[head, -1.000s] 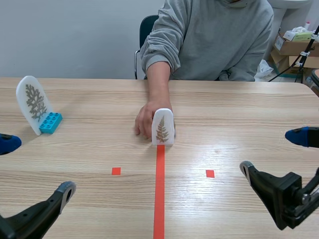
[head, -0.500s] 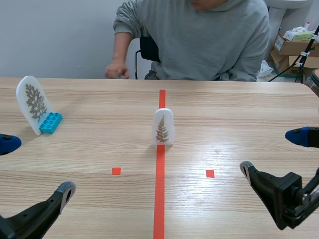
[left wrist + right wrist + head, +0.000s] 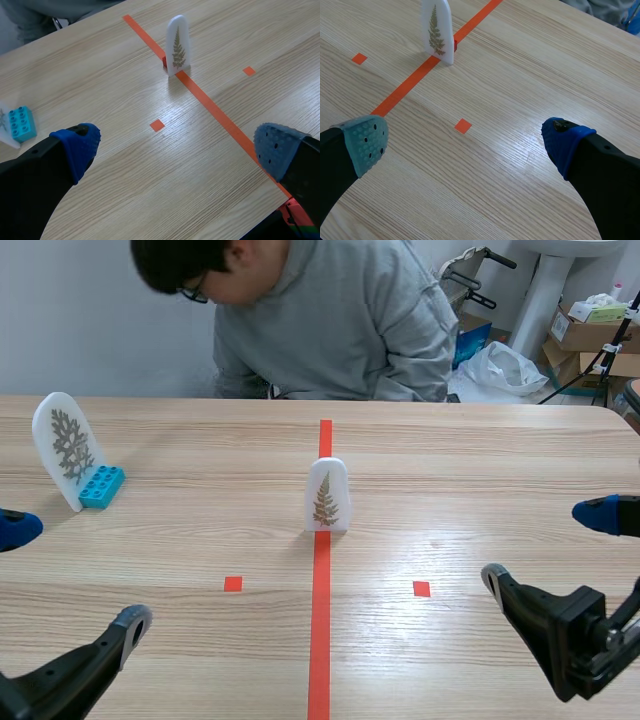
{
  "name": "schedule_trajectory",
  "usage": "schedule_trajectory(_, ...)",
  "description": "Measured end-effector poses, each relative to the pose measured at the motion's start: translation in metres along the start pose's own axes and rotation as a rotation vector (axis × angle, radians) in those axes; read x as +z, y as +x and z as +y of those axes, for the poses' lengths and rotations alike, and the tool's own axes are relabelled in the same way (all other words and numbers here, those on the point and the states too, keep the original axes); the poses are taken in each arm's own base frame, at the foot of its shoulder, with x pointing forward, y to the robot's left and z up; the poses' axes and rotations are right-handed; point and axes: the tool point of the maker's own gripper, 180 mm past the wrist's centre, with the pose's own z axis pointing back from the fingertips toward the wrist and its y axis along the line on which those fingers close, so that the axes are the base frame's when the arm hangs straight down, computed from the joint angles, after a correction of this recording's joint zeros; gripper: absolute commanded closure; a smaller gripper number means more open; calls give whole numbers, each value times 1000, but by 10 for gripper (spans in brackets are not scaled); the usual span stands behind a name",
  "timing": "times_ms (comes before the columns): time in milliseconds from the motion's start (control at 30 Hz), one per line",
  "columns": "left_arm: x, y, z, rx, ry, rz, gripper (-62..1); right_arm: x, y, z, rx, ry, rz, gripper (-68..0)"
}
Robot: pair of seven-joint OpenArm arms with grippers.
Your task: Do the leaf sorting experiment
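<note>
Now the fern card [image 3: 327,495] stands upright at the middle of the table [image 3: 480,470], on the red line [image 3: 320,620] that runs from the near edge toward the far edge. The card is white with a rounded top and a brown fern frond on its face. In the right wrist view a small red piece [image 3: 455,46] shows at the card's foot, touching it on the side away from the robot.

Toward the left edge a second card [image 3: 64,448], with a branching grey-green leaf, stands tilted back a little. A blue brick [image 3: 102,486] touches its base on the side nearer the middle.

The left gripper [image 3: 72,575] hangs low over the near left corner with its fingers wide apart and nothing between them. In its own view the fern card lies well ahead of it and the brick off to one side. The right gripper [image 3: 548,546] sits over the near right corner, fingers likewise spread wide and holding nothing. The fern card is well ahead of it too, and a red square [image 3: 463,125] lies on the wood between its pads.

Across the far edge a person [image 3: 330,320] in a grey hoodie leans down and to the side, hands out of sight. Behind, past the far right corner, stand cardboard boxes [image 3: 590,335] and a white bag [image 3: 505,365].
</note>
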Motion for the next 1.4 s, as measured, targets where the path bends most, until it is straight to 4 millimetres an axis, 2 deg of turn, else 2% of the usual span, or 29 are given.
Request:
schedule_trajectory(967, 0, -6, 0, -1, 1, 33, -623, 0, 0, 0, 0, 0, 0, -638)
schedule_trajectory(1067, -4, -13, 4, -20, 3, 85, -623, 0, 0, 0, 0, 0, 0, -638)
schedule_trajectory(1233, -16, -8, 2, -89, -79, 61, -623, 0, 0, 0, 0, 0, 0, -638)
schedule_trajectory(1400, -38, -24, 27, -96, -81, 56, -623, 0, 0, 0, 0, 0, 1, -638)
